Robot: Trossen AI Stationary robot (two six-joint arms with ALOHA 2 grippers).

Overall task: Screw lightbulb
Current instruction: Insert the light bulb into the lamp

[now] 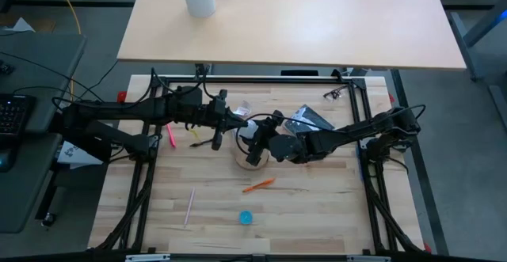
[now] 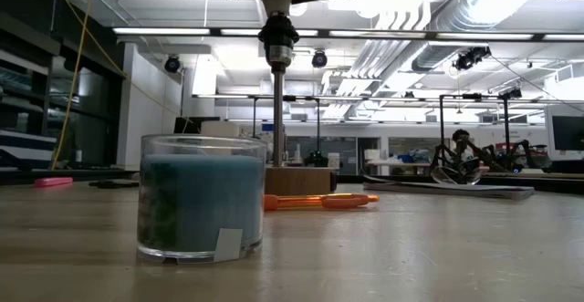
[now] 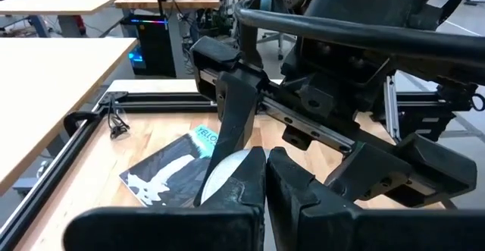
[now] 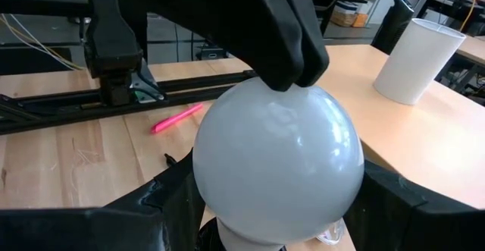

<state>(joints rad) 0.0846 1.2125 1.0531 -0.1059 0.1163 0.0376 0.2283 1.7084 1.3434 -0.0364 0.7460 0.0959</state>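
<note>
— How many bulbs?
— One lightbulb (image 4: 276,164), sitting above the round wooden base (image 1: 252,161) mid-counter (image 1: 317,206).
— Who is holding it?
— The right hand (image 1: 261,138) is grasping it; the left hand (image 1: 238,123) is shut, only touching its top.
— Containers?
— One glass jar (image 2: 201,197), holding blue wax.

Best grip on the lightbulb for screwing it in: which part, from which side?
Grip the lightbulb by its round white globe, at the widest part, coming in level from the side as the right gripper does. The bulb stands upright over the wooden base, its narrow neck pointing down, so only the dome is free to hold. The left gripper touches the dome's top.
</note>
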